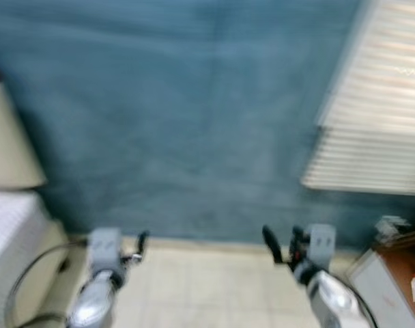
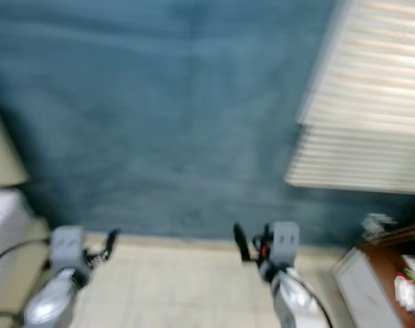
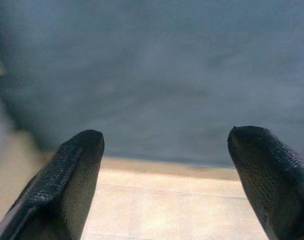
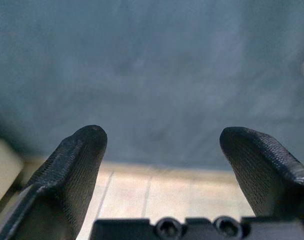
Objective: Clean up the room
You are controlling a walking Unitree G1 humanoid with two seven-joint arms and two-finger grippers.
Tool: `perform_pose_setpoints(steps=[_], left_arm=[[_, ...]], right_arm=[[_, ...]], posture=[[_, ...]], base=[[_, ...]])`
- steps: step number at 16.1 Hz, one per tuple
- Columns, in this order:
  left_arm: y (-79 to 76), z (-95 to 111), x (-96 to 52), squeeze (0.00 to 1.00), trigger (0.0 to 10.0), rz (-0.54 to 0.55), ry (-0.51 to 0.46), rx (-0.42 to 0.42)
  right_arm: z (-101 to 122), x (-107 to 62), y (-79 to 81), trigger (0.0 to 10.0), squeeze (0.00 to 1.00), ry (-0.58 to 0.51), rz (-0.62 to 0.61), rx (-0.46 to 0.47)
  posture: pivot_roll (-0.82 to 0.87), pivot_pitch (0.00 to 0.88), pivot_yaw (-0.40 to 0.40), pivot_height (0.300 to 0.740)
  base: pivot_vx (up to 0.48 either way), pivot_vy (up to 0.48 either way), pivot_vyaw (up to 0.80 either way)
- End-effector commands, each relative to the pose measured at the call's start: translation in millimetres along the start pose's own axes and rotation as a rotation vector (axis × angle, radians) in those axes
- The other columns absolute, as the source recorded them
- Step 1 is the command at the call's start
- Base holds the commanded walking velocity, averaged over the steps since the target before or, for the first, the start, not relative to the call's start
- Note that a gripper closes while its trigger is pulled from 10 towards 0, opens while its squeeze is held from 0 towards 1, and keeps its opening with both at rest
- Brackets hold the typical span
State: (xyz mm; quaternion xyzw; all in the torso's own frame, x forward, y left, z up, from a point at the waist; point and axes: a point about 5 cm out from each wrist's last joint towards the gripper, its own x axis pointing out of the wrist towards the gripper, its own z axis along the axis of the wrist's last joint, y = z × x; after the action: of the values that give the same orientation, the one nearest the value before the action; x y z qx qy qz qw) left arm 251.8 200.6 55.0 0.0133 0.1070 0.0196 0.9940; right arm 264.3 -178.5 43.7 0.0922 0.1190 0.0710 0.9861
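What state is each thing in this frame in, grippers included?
Left gripper: open, empty, held out toward the wall.
Right gripper: open, empty, held out toward the wall.
Blinds: lowered, slats shut, light showing through.
Bed: headboard upright.
Desk: small items on top, too blurred to name.

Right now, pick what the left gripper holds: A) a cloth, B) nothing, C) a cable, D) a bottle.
B: in the left wrist view the left gripper has its two black fingers spread wide, with only blue wall and pale tiled floor between them.
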Motion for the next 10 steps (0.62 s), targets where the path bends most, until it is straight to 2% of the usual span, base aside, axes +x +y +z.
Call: perform_pose_setpoints(steps=[1, 2, 3, 4, 6, 7, 10], left_arm=[[-7.3, 1, 1.2, 0.00, 10.0, -0.016, -0.007, -0.013], [-8.1, 1, 3.1, 0.00, 10.0, -0.008, -0.004, -0.043], [-9.4, 2, 4.8, 0.00, 10.0, -0.008, -0.004, -0.033], [-9.4, 2, 4.9, 0.00, 10.0, -0.007, 0.003, 0.004], [-2.7, 1, 2.4, 0.00, 10.0, 0.005, 0.010, 0.191], [0.1, 2, 2.1, 0.00, 10.0, 0.010, 0.017, 0.239], [-2.3, 5, 10.6, 0.00, 10.0, -0.008, 0.038, 0.240]], right_arm=[[-6, -2.6, -4.0, 10.0, 0.00, 0.028, -0.010, 0.001], [-7, -0.1, -3.0, 10.0, 0.00, 0.035, -0.007, 0.005], [-8, 2.2, -2.1, 10.0, 0.00, 0.039, -0.002, 0.013], [-9, 3.0, -2.0, 10.0, 0.00, 0.037, 0.000, 0.016], [-12, -1.9, -5.1, 10.0, 0.00, 0.021, -0.003, 0.035], [-15, -6.7, -7.6, 10.0, 0.00, 0.026, -0.014, 0.038], [-21, -7.9, -11.9, 10.0, 0.00, 0.027, -0.060, 0.059]], posture=[[0.09, 0.000, -0.073, 0.740], [0.10, 0.000, -0.070, 0.740], [0.10, 0.000, -0.067, 0.740], [0.10, 0.000, -0.065, 0.740], [0.10, 0.000, -0.057, 0.740], [0.10, 0.000, -0.044, 0.740], [0.08, 0.000, -0.006, 0.740]], base=[[0.000, -0.480, 0.74], [0.000, -0.480, 0.74], [0.000, -0.465, 0.72], [0.000, 0.000, 0.71], [0.000, 0.000, 0.68], [0.000, 0.000, 0.63], [0.000, 0.000, 0.63]])
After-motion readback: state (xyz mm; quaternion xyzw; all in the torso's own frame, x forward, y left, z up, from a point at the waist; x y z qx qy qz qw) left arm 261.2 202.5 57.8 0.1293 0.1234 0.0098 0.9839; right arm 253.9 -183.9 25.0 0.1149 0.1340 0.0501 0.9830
